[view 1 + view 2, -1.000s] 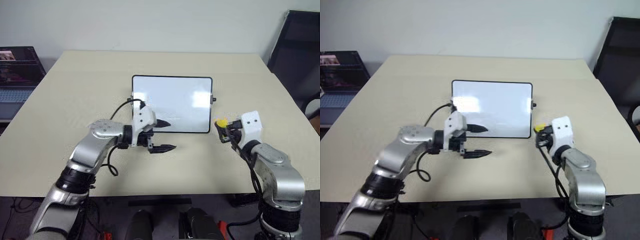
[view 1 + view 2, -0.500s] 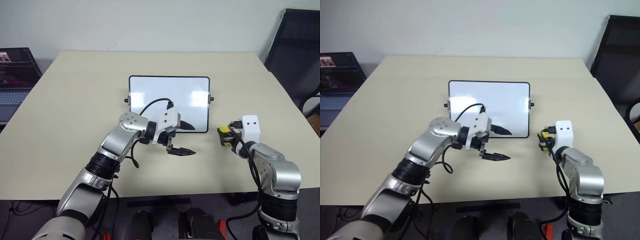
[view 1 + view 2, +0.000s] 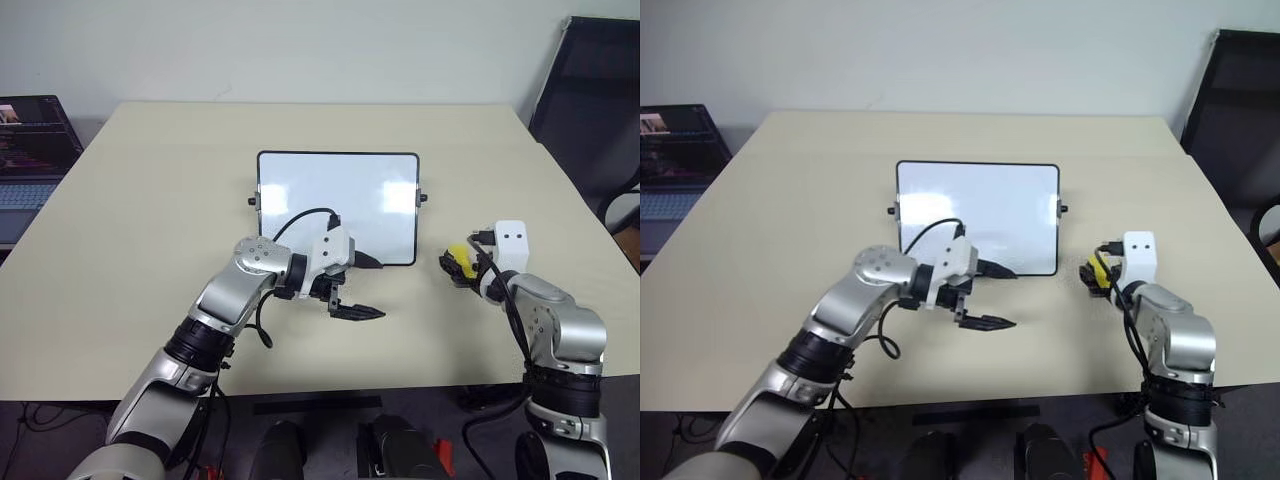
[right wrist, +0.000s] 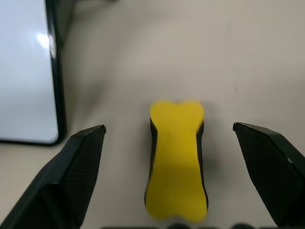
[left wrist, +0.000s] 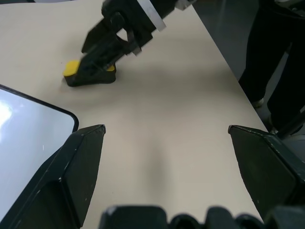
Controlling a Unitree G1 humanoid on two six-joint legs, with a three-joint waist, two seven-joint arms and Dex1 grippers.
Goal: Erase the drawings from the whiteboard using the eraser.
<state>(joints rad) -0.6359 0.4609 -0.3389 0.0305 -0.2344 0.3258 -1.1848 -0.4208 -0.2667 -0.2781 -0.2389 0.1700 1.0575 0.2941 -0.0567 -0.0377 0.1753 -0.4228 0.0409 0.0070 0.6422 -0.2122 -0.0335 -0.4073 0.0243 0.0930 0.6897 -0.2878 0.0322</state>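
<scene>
The right gripper (image 4: 176,224) has spread its fingers, releasing the eraser (image 4: 177,164) onto the table (image 3: 150,200), at the whiteboard's (image 3: 338,205) four o'clock; the left gripper (image 3: 368,288) stays open.

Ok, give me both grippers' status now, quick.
Left gripper: open, holding nothing.
Right gripper: jaws open, eraser lying loose between them on the table.

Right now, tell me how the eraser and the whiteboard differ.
Colour: the eraser is yellow on top with a black underside; the whiteboard is glossy white with a thin black frame.
Size: the eraser is a small block; the whiteboard is far larger and flat.
Place: the eraser lies between the right gripper's open fingers, just off the whiteboard's right edge; the whiteboard sits mid-table.
Both rest on the beige table, and neither is gripped.
</scene>
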